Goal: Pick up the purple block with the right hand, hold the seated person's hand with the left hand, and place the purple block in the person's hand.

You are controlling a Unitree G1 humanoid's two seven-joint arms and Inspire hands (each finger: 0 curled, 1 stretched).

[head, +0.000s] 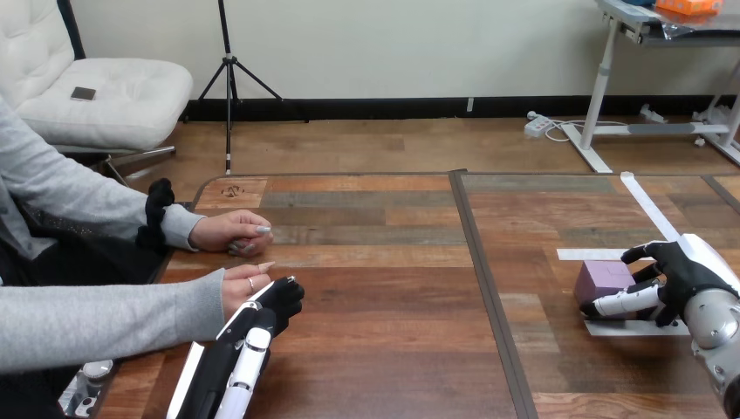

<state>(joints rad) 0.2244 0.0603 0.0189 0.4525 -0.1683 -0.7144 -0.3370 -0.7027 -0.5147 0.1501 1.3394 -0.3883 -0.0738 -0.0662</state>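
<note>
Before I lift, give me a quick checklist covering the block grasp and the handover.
1. Right hand curled round the boxy purple block: ok.
2. Block raised off the wooden plank table: not ok, it rests there.
3. Left hand beside the person's nearer hand: ok.
4. Left hand's hold on that hand: cannot tell.
5. Person's palm open to receive: not ok.

Bright, even overhead light on the table (375, 349), soft faint shadows toward 6 o'clock under left hand (279, 301) and right hand (685, 271).
</note>
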